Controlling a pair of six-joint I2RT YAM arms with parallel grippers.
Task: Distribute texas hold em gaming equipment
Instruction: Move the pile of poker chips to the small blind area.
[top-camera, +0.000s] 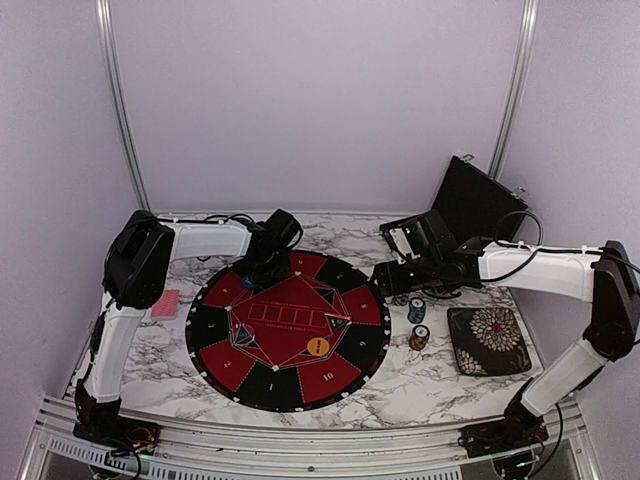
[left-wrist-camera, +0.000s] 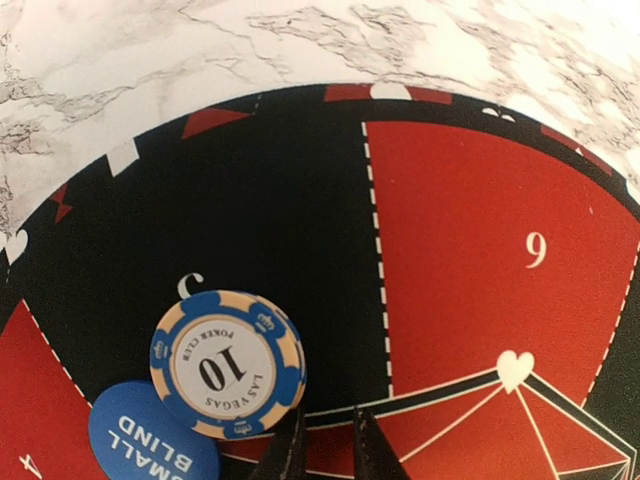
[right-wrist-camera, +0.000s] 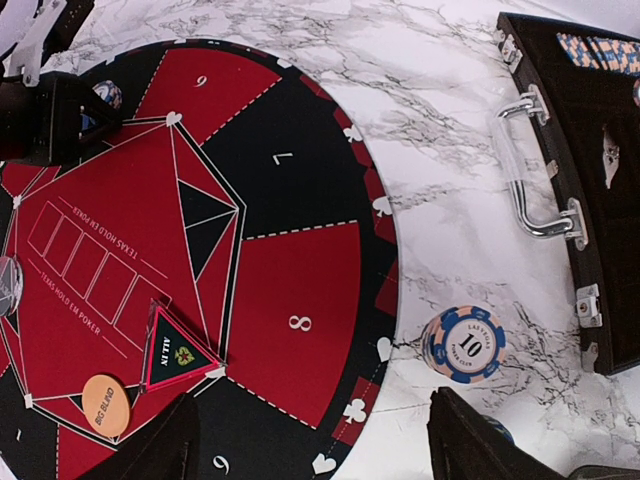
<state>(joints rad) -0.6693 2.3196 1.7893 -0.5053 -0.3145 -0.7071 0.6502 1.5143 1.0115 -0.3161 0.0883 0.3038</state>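
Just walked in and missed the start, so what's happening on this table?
Two robot arms are laying out poker gear on a round red-and-black mat. The left pincer is slightly open and empty, sitting just beside a blue chip and a blue small-blind disc on a black segment. The right pincer is open above the mat's edge, near another blue chip on the marble. An orange disc lies on the mat.

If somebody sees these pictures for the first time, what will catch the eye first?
First, the round red-and-black poker mat in the middle of the marble table. On its far black field, a blue "10" chip lies by the blue small-blind disc, just ahead of the left tool. At the back right stands the open black case.
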